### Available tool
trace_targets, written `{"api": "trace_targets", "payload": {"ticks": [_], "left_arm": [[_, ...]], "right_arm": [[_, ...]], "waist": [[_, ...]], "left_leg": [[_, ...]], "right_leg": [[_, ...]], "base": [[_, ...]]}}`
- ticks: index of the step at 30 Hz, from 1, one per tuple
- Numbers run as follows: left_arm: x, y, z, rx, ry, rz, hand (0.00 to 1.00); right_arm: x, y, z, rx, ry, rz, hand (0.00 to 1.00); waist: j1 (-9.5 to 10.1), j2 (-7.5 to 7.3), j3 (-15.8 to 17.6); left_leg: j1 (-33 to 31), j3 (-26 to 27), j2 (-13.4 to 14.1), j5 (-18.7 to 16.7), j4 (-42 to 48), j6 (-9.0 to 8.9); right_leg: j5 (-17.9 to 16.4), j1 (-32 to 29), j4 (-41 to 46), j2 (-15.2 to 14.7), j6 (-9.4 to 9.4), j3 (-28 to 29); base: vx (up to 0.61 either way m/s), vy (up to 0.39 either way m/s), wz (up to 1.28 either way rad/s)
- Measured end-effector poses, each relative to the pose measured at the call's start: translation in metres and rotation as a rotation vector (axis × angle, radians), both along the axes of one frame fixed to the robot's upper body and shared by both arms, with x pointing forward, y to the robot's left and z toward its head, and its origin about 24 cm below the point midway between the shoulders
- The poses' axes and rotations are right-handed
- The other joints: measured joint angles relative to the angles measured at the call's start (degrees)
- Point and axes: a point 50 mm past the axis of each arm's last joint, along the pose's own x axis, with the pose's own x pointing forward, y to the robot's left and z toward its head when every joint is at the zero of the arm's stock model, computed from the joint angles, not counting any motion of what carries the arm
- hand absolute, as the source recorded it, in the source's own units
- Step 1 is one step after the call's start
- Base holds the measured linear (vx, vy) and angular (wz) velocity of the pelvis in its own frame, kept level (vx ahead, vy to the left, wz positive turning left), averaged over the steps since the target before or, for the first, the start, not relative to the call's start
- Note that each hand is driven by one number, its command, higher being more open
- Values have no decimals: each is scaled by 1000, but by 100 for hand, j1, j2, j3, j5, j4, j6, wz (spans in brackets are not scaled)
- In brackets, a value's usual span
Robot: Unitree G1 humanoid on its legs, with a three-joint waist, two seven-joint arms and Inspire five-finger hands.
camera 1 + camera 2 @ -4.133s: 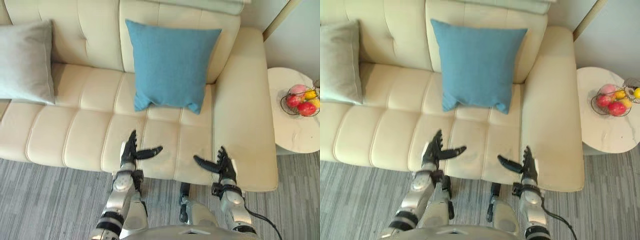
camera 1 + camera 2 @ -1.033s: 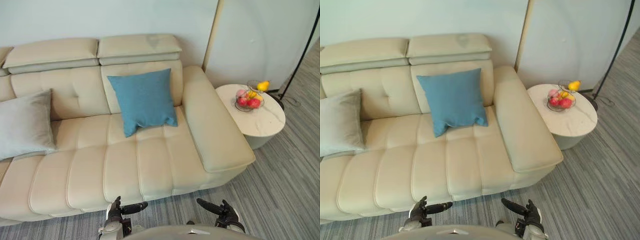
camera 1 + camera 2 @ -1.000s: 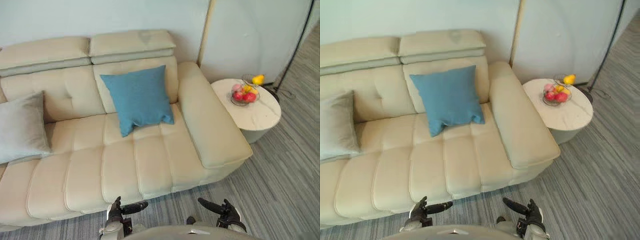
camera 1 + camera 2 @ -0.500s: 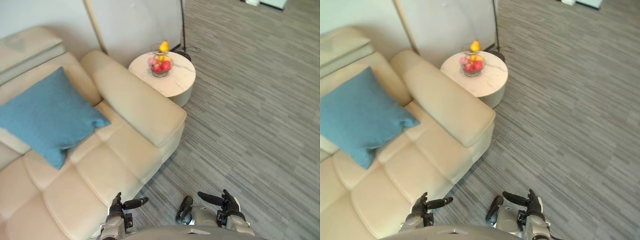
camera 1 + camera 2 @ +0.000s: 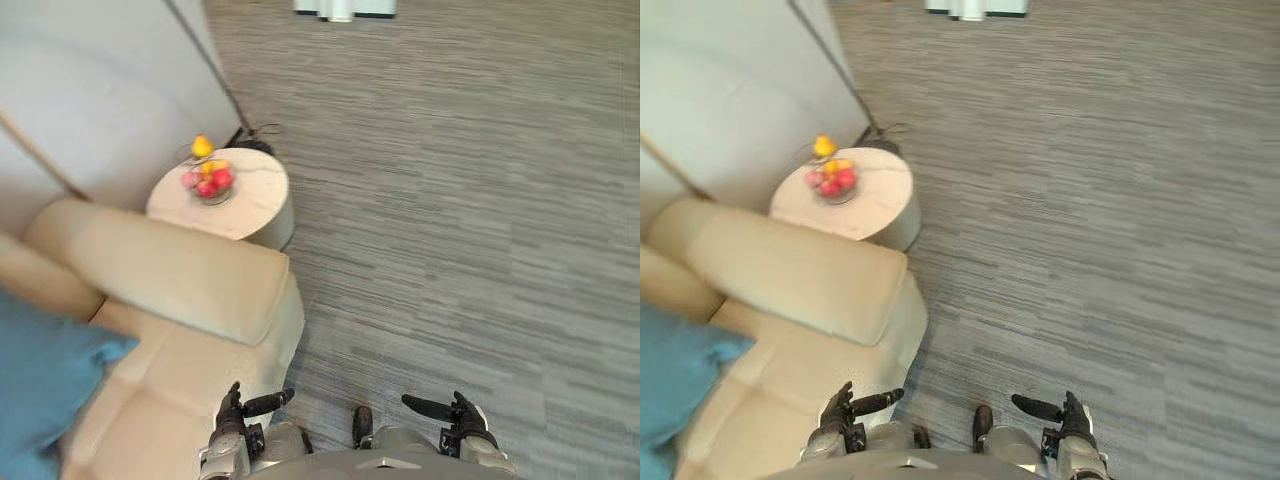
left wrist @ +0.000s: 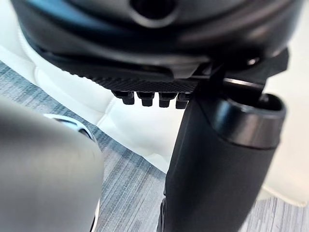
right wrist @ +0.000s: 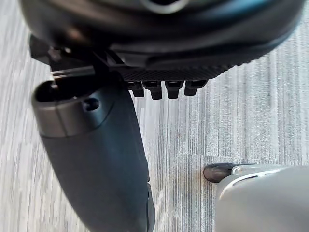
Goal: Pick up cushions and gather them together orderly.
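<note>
Hands hung low and empty: the left hand [image 5: 238, 412] and the right hand [image 5: 458, 418] each had their fingers straight and loosely spread, thumbs turned toward one another, holding nothing. The blue cushion [image 5: 35, 385] lay well off to the left of the left fingers, on the seat of the cream sofa [image 5: 180, 280], whose front edge sat just ahead of those fingers; ahead of the right fingers was only grey carpet [image 5: 450, 200]. To do this step well, I judged the body should square up to the sofa so the cushion came between the two sets of fingers, then be taken by opposite edges (one-handed, it would likely sag and twist). Only a corner of the cushion was visible, the rest cut off, so its lean could not be judged. Far beyond the fingers, a fruit bowl [image 5: 205, 182] stood on a round side table [image 5: 255, 205], the fruit too small to name.
</note>
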Motion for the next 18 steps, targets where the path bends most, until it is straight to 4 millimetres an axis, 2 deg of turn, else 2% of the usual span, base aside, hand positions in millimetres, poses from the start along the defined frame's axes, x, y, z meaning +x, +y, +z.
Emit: {"api": "trace_targets", "payload": {"ticks": [1, 2, 4, 5, 8, 9, 10, 11, 12, 13, 14, 16, 18], "left_arm": [[0, 2, 0, 1, -2, 12, 100], [2, 2, 0, 0, -3, 14, 100], [-3, 1, -1, -10, 7, 24, 100], [-4, 1, -1, -9, 11, 26, 100], [-8, 3, -3, -8, 33, 27, 100], [-8, 3, -3, -9, 35, 27, 100], [-5, 7, -2, -1, 29, 17, 100], [-3, 14, 0, 24, 18, 7, 100], [2, 7, 1, 22, 5, -32, 100], [4, 9, 1, 29, 7, -46, 100], [4, 9, 1, 30, 8, -55, 100], [3, 7, 1, 28, 12, -77, 100], [3, 6, 0, 27, 18, -90, 100]], "right_arm": [[1, 5, 0, 10, -11, -7, 100], [-1, 6, 0, 13, -12, -16, 100], [-6, 9, -2, 18, 1, -11, 100], [-8, 10, -2, 20, 3, -13, 100], [-10, 10, -3, 24, 10, -14, 100], [-10, 12, -3, 28, 11, -13, 100], [-6, 16, -3, 40, 3, -9, 100], [1, 22, -4, 58, 9, 0, 100], [9, 16, -2, 45, 4, 12, 100], [13, 19, -2, 53, 0, 23, 100], [20, 24, 0, 61, -22, 42, 100], [26, 28, 2, 71, -37, 54, 100], [25, 30, 1, 74, -32, 59, 100]], "waist": [[5, -68, 15], [-16, -141, 35], [-25, -102, -110], [-26, -157, -215], [-33, -184, -293], [-24, -192, -294], [7, -343, -198], [19, -441, -219], [-34, -248, -178], [9, -367, -146], [3, -413, -122], [12, -347, -99], [-18, -324, -89]], "left_leg": [[52, 50, -61, -4, 106, -11], [160, 31, -95, -33, 247, -25], [302, 203, -68, -60, 157, -21], [361, 371, -48, 0, 88, 20], [488, 663, -130, 122, 188, 77], [448, 672, -147, 149, 418, 118], [123, 613, -194, 124, 1092, 302], [178, 255, -539, -197, 91, 390], [442, 324, -328, 1678, -1636, 181], [562, 428, -466, 1611, -1673, 136], [577, 641, -534, 1582, -1624, 175], [704, 903, -460, 1433, -1631, 151], [724, 991, -355, 1296, -1475, 63]], "right_leg": [[-209, -183, 696, -143, 57, -35], [-406, -79, 708, -113, 169, 188], [-428, -101, 669, 27, 184, 515], [-490, -206, 790, 44, 230, 622], [-588, -319, 1022, 76, 261, 941], [-574, -262, 1032, 44, 280, 999], [-566, -234, 1163, -89, 300, 1129], [-610, -299, 1277, -301, 412, 1052], [-863, -394, 1386, -493, 641, -101], [-1137, -432, 1499, -835, 624, -782], [-1290, -397, 1584, -1312, 440, -1954], [-1233, -242, 1522, -1675, 455, -3046], [-1110, -154, 1300, -1489, 423, -2913]], "base": [[193, 173, -140], [206, 174, -128], [216, 115, -101], [270, 77, -68], [272, 60, -79], [283, 86, -76], [160, 25, -86], [81, -7, -105], [-31, -47, -102], [-26, -25, -84], [15, 2, -61], [88, 33, -75], [92, -27, -60]]}}
